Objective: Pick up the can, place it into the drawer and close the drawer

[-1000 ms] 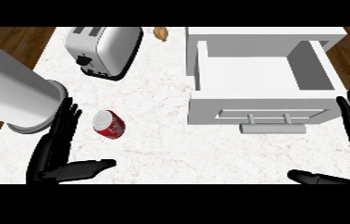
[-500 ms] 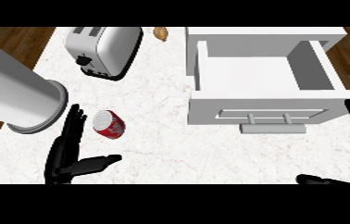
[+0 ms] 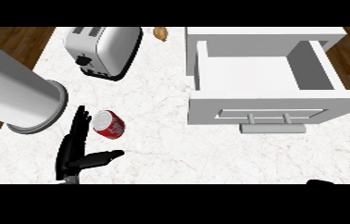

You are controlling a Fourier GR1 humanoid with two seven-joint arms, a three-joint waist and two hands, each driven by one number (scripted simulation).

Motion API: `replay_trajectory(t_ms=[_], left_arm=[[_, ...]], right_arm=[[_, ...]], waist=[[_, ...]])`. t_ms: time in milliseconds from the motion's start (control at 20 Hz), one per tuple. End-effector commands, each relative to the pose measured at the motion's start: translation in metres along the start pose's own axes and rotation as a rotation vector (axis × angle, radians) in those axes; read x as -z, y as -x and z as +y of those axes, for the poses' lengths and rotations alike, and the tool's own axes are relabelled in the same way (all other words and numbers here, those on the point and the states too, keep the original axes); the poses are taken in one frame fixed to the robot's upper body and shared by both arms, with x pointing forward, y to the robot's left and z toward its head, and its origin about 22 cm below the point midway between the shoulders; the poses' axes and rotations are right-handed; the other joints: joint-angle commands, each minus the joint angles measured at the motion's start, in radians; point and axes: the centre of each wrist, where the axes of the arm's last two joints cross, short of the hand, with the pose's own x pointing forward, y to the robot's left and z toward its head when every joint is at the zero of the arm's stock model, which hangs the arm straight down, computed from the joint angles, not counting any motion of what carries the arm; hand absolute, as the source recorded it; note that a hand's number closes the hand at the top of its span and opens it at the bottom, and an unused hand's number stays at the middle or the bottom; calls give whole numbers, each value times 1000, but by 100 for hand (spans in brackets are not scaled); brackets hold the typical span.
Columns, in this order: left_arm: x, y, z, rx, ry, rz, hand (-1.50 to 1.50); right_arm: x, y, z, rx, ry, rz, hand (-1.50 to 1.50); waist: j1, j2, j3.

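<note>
My left hand [image 3: 74, 146] is spread open on the counter [image 3: 157, 149] and holds nothing. The fingers point away from me and the thumb sticks out to the right. The can [image 3: 108, 124] stands upright just right of those fingers, above the thumb, so it sits in the crook between them. I judge that is a set-up for closing around it from the left; I cannot tell whether the fingers already touch it.

A large grey cylinder [image 3: 27, 100] stands just left of the fingertips, so there is little room on that side. The toaster [image 3: 103, 49] is well ahead of the hand. To the right, bare counter runs to the drawer [image 3: 263, 109], which is pulled open with its front wall and handle facing me. The can will have to clear that wall, I think.

Only a dark sliver of my right hand [image 3: 321, 182] shows at the lower right edge; I cannot tell how it is set.
</note>
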Motion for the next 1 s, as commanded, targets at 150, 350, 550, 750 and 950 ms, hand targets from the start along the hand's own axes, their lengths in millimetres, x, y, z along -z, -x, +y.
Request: replay_trajectory(t_ms=[150,350,550,750,950], left_arm=[[13,35,-15,-6,-29,36,-150],[23,35,-14,-26,-43,40,-150],[39,43,-1,-17,-20,20,-150],[18,69,-13,-30,6,16,-150],[65,30,3,-43,58,2,-150]], right_arm=[[5,12,7,8,-5,13,-150],[1,1,4,-13,14,-3,-150],[-5,8,11,2,3,-17,-150],[-12,-4,-8,-13,-21,2,-150],[10,-3,3,-32,-7,-1,-150]], waist=[[-1,1,0],[0,0,0],[-3,1,0],[-7,1,0],[-3,1,0]])
